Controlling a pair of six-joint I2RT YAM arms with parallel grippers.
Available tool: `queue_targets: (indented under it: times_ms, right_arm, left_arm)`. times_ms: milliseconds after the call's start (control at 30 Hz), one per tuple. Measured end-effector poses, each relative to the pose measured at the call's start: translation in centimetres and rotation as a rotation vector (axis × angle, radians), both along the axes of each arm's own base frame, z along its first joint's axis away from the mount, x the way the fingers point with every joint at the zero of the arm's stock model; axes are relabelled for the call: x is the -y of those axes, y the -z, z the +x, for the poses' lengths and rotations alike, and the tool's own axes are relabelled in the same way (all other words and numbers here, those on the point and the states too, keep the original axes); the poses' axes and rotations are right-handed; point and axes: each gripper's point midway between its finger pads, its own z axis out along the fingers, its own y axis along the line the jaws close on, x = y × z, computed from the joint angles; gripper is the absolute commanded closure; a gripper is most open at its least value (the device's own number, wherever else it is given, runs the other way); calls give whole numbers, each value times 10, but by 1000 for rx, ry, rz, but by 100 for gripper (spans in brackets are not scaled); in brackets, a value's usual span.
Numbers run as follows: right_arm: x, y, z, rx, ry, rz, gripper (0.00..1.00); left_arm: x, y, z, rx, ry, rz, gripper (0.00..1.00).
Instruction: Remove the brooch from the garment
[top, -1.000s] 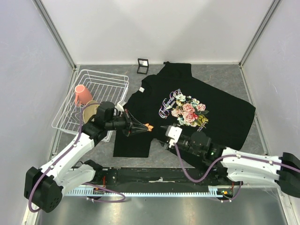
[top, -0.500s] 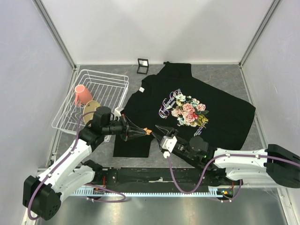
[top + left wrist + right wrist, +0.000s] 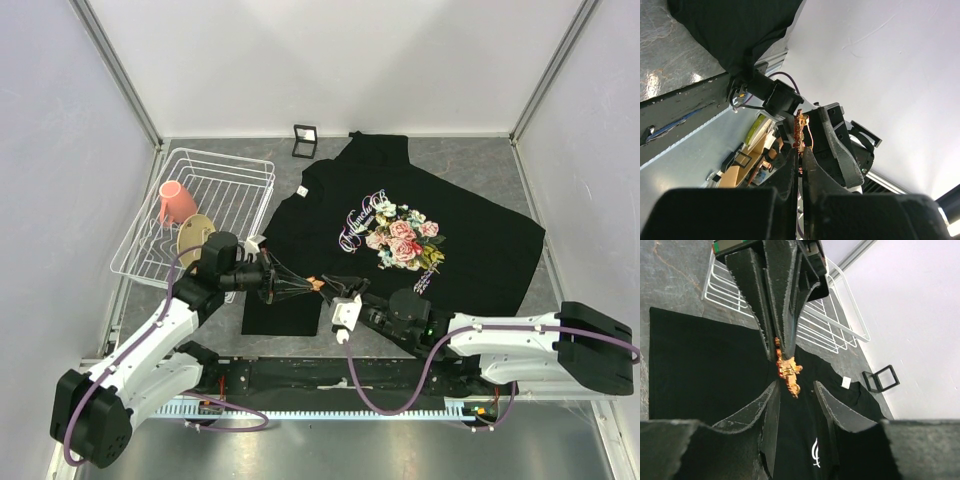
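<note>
1. Left gripper [image 3: 801,151] is pinched tight on the brooch [image 3: 788,373], holding it up over the near-left part of the garment [image 3: 480,240].
2. Right gripper [image 3: 795,385] meets it tip to tip, jaws partly apart, one finger on each side of the brooch, with gaps visible.
3. In the left wrist view the brooch is apart from the fabric.

Cursive white lettering [image 3: 356,228] on the garment [image 3: 480,245] is too small to read.
</note>
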Motion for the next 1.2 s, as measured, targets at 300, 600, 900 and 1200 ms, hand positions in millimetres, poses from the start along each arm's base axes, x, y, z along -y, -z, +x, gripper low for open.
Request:
queue_targets:
  times_ms: [300, 600, 900, 1200]
  right_arm:
    - [-6, 7, -2, -3, -14, -33, 81]
    - [-5, 6, 0, 0, -2, -29, 100]
    - [-3, 7, 2, -55, 37, 3, 100]
    - [10, 13, 9, -226, 102, 56, 100]
  left_arm:
    - [1, -2, -1, -1, 14, -10, 98]
    - [0, -2, 0, -3, 9, -12, 98]
    - [-3, -4, 1, 35, -13, -42, 52]
    - [-8, -16, 12, 238, 4, -17, 50]
